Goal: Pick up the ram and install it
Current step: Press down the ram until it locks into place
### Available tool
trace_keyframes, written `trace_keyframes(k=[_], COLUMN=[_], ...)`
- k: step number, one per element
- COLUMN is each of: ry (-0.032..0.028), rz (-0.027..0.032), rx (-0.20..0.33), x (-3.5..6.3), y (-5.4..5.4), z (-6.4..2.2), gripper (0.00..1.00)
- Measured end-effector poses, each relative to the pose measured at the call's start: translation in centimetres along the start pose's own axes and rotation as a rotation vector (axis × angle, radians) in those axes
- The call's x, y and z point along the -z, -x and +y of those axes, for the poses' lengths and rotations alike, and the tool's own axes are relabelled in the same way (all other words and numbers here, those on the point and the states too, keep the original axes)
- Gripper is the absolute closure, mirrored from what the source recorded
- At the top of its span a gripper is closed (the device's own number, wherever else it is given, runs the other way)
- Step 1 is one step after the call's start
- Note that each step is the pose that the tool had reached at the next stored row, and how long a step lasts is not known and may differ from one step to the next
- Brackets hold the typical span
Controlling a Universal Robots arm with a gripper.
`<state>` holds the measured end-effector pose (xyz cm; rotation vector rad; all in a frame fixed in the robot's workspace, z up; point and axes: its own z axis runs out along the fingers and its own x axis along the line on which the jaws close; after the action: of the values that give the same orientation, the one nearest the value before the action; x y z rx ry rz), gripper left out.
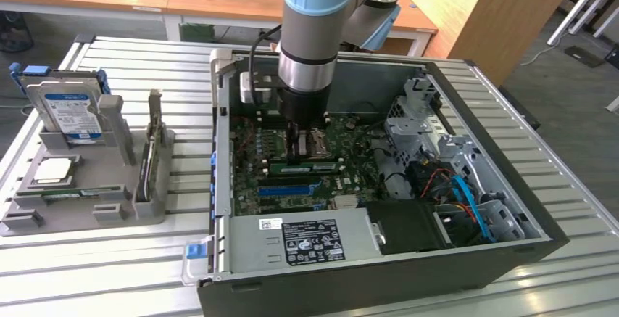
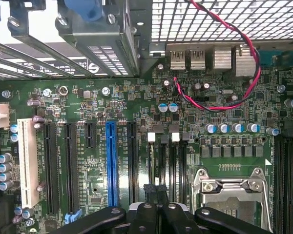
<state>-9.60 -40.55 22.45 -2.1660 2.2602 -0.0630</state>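
Observation:
My gripper (image 1: 307,141) reaches down into the open computer case (image 1: 503,248), just over the green motherboard (image 1: 290,186). In the wrist view its black fingers (image 2: 145,217) are pressed together with nothing visible between them, above the narrow memory slots (image 2: 168,161) beside the metal processor socket (image 2: 232,195). The ram (image 1: 307,166), a long green stick with dark chips, sits on edge in a slot right below the gripper's tip. Whether the fingers touch it I cannot tell.
A grey holder (image 1: 106,212) on the slatted table at the exterior view's left carries a blue-labelled hard drive (image 1: 72,110), a silver-topped processor (image 1: 53,170) and a thin dark board on edge (image 1: 150,150). Inside the case, the power supply (image 1: 304,241) and cables (image 1: 464,194) crowd the near side.

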Motion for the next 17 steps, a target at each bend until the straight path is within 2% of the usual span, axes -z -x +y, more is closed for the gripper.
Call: trace_keyframes(k=[17], ry=[0.0], rz=[-0.0001], rx=[0.0], x=[-0.08], y=[0.0], z=[0.0], gripper=[0.9])
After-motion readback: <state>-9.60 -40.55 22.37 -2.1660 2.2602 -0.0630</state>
